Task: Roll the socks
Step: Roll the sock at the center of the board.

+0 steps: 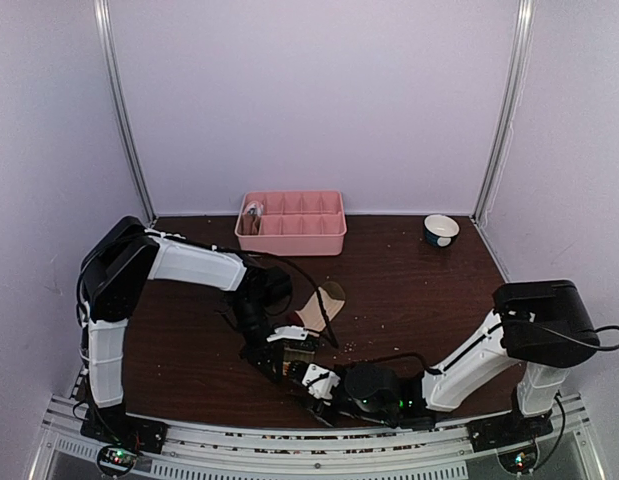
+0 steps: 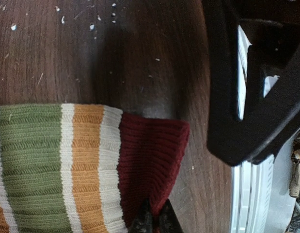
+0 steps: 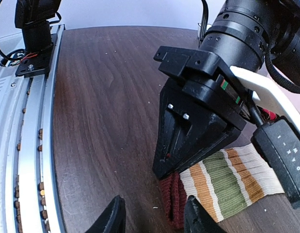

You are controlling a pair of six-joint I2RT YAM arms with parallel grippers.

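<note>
The striped sock [image 2: 67, 165], with green, orange and cream bands and a dark red end, lies flat on the table near the front edge [image 1: 301, 351]. My left gripper [image 2: 155, 221] is shut on the dark red end; in the right wrist view it [image 3: 170, 167] pinches that end [image 3: 173, 196] from above. My right gripper [image 3: 154, 218] is open and empty, low over the table just in front of the red end, apart from it. A cream sock with an olive toe [image 1: 324, 301] lies just behind the left gripper [image 1: 286, 358].
A pink compartment tray [image 1: 307, 240] stands at the back with something in its left compartment [image 1: 252, 217]. A small bowl [image 1: 441, 230] sits at the back right. The metal rail [image 3: 23, 141] runs along the table's near edge. Crumbs dot the wood.
</note>
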